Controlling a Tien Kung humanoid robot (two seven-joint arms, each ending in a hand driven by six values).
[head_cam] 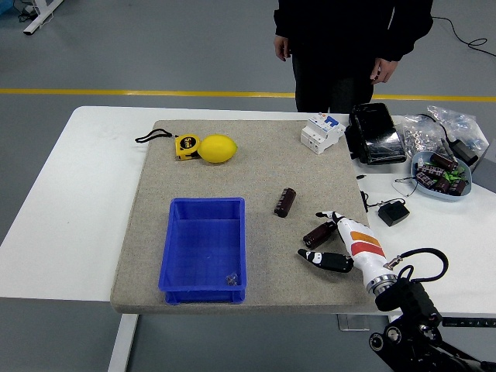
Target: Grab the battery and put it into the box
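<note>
Two dark cylindrical batteries lie on the grey mat. One battery [284, 201] sits apart near the mat's middle. The other battery [319, 232] lies on the mat inside my right hand [313, 243], which is open. The black thumb [322, 260] stretches out in front of it and the white fingers [332, 218] reach behind it. The blue box [177, 246] stands to the left on the mat, with a small bit of debris in its near right corner. My left arm is out of view.
A yellow lemon [218, 149] and a yellow tape measure [185, 145] lie at the mat's far left. A white breaker [322, 132], a black case [375, 133], a small black adapter [393, 213] and a bowl of batteries [440, 173] are at the right. A person stands beyond the table.
</note>
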